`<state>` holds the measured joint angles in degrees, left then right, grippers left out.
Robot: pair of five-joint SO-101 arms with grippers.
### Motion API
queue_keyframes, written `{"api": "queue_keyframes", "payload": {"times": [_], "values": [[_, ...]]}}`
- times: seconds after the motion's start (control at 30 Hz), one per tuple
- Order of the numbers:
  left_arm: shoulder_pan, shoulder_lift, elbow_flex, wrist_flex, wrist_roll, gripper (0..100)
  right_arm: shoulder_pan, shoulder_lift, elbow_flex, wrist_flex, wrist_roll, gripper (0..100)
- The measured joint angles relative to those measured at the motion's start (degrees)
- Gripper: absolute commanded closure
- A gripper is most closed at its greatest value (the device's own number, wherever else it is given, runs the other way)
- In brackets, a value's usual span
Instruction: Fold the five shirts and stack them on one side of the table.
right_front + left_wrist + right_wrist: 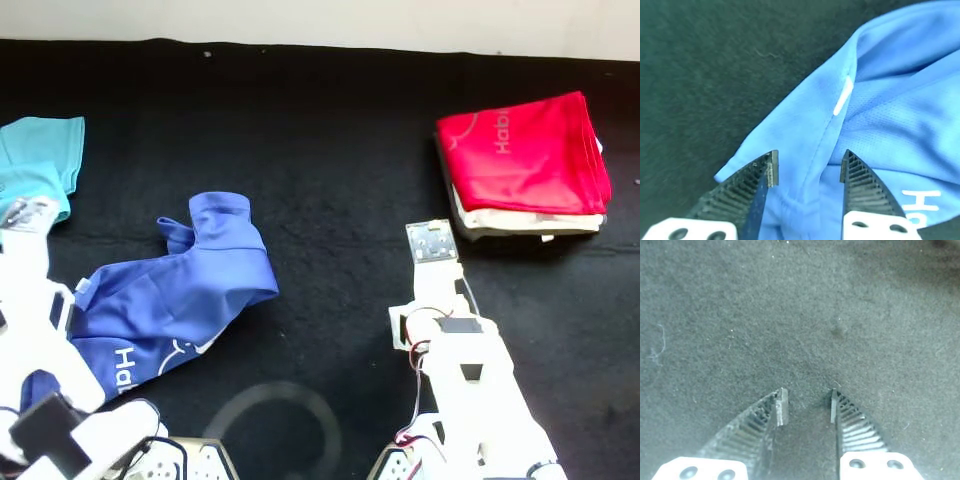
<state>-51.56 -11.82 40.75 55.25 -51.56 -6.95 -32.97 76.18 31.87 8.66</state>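
Fingers (860,180) of the left gripper (809,167) are standing well apart in the left wrist view, holding nothing. They are straddling a stitched edge of the blue shirt (880,100), close to where the cloth is running out onto the black surface (700,60). A small white tab (842,95) is sitting on the seam farther along.

In the right wrist view, the right gripper (807,405) is hanging over bare surface with its fingers (765,420) parted by a narrower gap, and no cloth is lying between them.

From the high view, the blue shirt (170,300) is lying crumpled toward the left side, one sleeve twisted upward and its lower part tucked against the left arm. A teal shirt (40,160) is waiting unfolded at the left edge. At the far right, a folded red shirt (525,150) is resting on a pale shirt (520,222), so the stack is already forming there.

The step in hand is probably gripping this blue edge to spread the shirt flat. Doing it well likely means lowering until the seam is sitting deep between the fingers, closing on the stitched edge rather than loose fabric, and pulling low along the surface so the bunched folds are opening out.
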Motion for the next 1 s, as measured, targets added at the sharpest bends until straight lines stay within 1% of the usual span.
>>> {"api": "queue_keyframes", "payload": {"times": [0.1, 0.13, 0.3, 0.37, 0.57, 0.67, 0.83, 0.9, 1.0], "values": [[-1.23, 1.93, 0.09, -2.20, -0.26, 80, 0.00, 0.00, 0.00, 0.00, 0.00, 85.4], [-1.23, 1.93, 0.18, -2.20, -0.26, 82, 0.00, 0.00, 0.00, 0.00, 0.00, 85.4], [-1.05, 1.93, 0.18, -2.46, -0.26, 100, 0.00, 0.00, 0.00, 0.00, 0.00, 85.4], [-1.14, 1.93, 0.18, -2.46, -0.26, 98, 0.00, 0.00, 0.00, 0.00, 0.00, 85.4], [-1.14, 1.93, -3.16, -2.20, -0.26, 99, 0.00, 0.00, 0.00, 0.00, 0.00, 85.4], [-1.23, 1.93, -7.03, 1.85, -0.26, 99, 0.00, 0.00, 0.00, 0.00, 0.00, 85.4], [-1.41, 1.93, -16.26, 11.69, -0.26, 99, -1.23, 0.00, -0.62, 0.44, 0.00, 85.4], [-2.55, 1.93, -19.16, 14.24, -0.26, 99, -3.08, 0.70, -4.66, 4.57, 0.00, 85.4], [-4.31, 1.93, -21.01, 15.74, -0.26, 99, -6.86, 2.99, -16.18, 13.98, 0.00, 85.2]]}}
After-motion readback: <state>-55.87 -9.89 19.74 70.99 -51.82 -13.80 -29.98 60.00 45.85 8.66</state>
